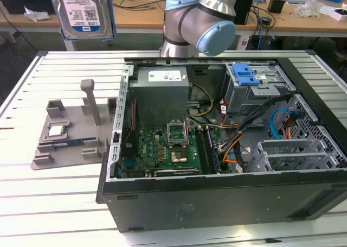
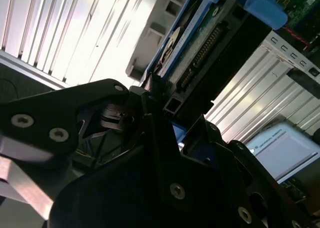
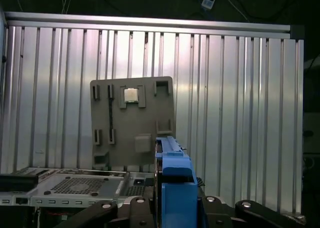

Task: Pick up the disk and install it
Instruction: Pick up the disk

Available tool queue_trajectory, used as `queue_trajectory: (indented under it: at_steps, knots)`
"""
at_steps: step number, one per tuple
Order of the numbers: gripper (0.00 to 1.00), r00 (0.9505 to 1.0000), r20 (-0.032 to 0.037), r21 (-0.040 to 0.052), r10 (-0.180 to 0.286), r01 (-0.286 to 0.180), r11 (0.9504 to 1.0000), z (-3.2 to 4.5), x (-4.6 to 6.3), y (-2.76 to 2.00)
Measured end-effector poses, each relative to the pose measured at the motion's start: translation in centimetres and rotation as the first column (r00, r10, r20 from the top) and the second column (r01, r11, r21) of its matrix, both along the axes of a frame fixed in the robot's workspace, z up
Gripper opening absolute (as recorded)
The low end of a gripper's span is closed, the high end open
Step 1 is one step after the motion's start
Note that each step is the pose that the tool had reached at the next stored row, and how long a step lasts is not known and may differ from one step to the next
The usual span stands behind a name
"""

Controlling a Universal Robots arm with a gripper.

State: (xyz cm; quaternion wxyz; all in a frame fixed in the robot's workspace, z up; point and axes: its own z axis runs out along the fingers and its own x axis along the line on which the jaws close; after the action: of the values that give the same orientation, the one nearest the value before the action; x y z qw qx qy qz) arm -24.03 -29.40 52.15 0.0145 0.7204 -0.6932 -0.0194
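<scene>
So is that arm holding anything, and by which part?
Yes: the flat silver-grey hard drive in its blue plastic carrier frame, clamped by the gripper at one end.

Silver arm [image 1: 187, 19] w/ pale-blue joint caps, elbow up high; black gripper [image 2: 160, 106], jaws tight on blue-framed silver-grey disk [image 2: 200, 47].

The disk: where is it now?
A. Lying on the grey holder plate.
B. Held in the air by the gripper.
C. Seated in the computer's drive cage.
B: in the exterior view the disk is up in the air above the table, and in the second wrist view the gripper is clamped on its edge.
</scene>
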Motion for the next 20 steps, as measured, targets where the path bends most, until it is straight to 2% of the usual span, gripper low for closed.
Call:
queue_trajectory:
  at_steps: [1,5,7,11,14,20]
  knots:
    - [0.37,1.0000,-0.0001,0.0000,0.000,0.000,1.0000,0.00,0.8,0.00]
    - [0.37,1.0000,-0.0003,0.0000,0.000,0.000,1.0000,0.00,2.7,0.00]
    - [0.37,1.0000,-0.0005,0.0000,0.000,0.000,1.0000,0.00,4.1,0.00]
    - [0.37,1.0000,-0.0009,-0.0001,0.000,0.000,1.0000,0.00,8.0,0.00]
    - [0.37,1.0000,-0.0012,0.0000,0.000,0.000,1.0000,0.00,10.2,0.00]
    - [0.37,1.0000,-0.0013,0.0000,0.000,0.000,1.0000,0.00,13.0,0.00]
